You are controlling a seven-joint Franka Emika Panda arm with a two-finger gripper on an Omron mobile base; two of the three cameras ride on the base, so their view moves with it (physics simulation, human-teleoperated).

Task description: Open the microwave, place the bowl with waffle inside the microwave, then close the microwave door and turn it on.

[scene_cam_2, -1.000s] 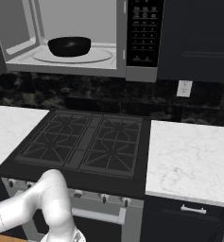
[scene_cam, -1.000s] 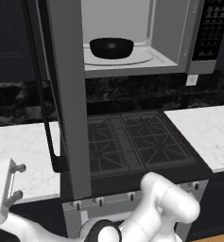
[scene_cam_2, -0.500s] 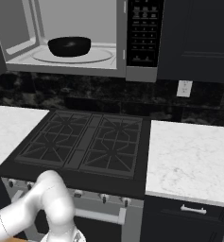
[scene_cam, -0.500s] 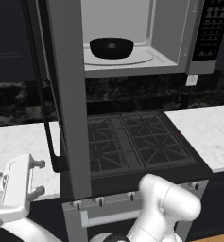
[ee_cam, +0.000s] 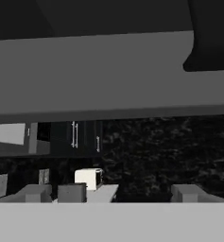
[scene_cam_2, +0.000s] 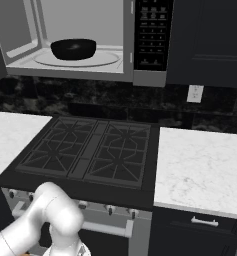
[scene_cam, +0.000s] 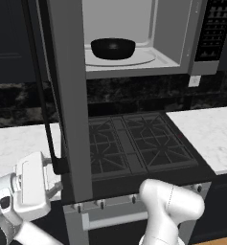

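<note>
The small glossy black round bowl (scene_cam: 113,48) sits on the turntable inside the grey steel microwave (scene_cam_2: 90,37). The wide steel-framed dark-glass microwave door (scene_cam: 69,105) stands swung open, long axis vertical. The white gripper (scene_cam: 31,186) sits low, left of the door's lower edge, beside the black bar handle (scene_cam: 44,91). The jaws are spread. Judged next step: push the door closed, rightward.

Pale grey microwave cavity (scene_cam: 148,28) with round turntable (scene_cam_2: 102,59) carries small glossy black round bowl (scene_cam_2: 73,49), centred on turntable; bowl contents not visible.
</note>
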